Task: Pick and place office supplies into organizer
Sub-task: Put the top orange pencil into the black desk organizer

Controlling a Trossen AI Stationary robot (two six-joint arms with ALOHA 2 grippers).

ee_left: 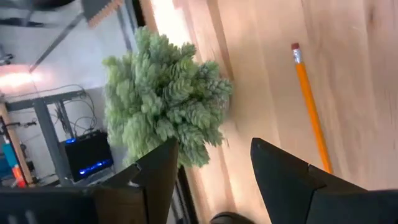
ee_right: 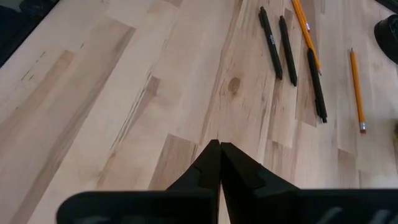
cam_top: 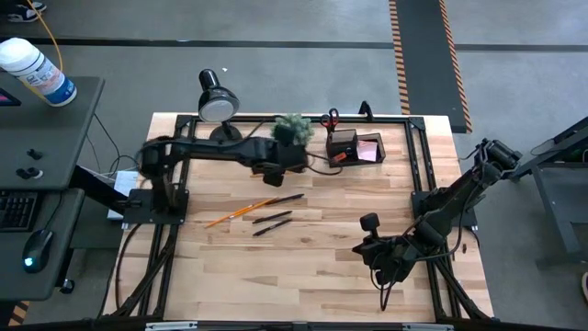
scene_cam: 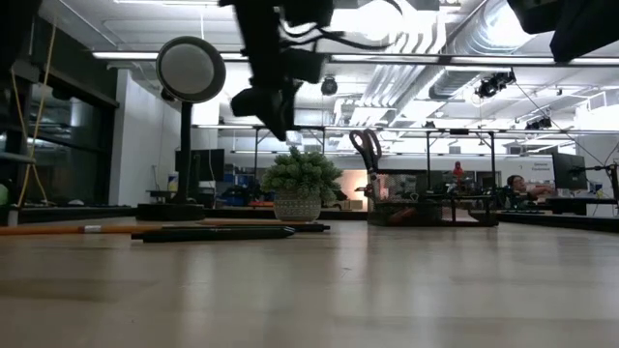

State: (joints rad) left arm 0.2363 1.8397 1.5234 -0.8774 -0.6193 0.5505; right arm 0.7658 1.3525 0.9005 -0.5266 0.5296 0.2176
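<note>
My left gripper [cam_top: 292, 162] hangs open and empty above the table's far middle, beside a green plant ball [ee_left: 165, 93]; the plant and an orange pencil [ee_left: 311, 112] show beyond its fingers. The black organizer [cam_top: 354, 147] stands at the far right of centre with red-handled scissors [cam_top: 331, 118] upright in it, a pink sticky-note pad [cam_top: 370, 150] and a red eraser [cam_top: 338, 157]. Three orange pencils [cam_top: 243, 210] and three black pens [cam_top: 273, 218] lie flat mid-table. My right gripper [ee_right: 219, 144] is shut and empty above the near right [cam_top: 366, 246].
A black desk lamp [cam_top: 218, 99] stands at the far left of centre, next to the plant in its pot [scene_cam: 302, 184]. A dark metal frame [cam_top: 418, 165] runs along the table's edges. Bare wood [ee_right: 124, 93] lies between my right gripper and the pens.
</note>
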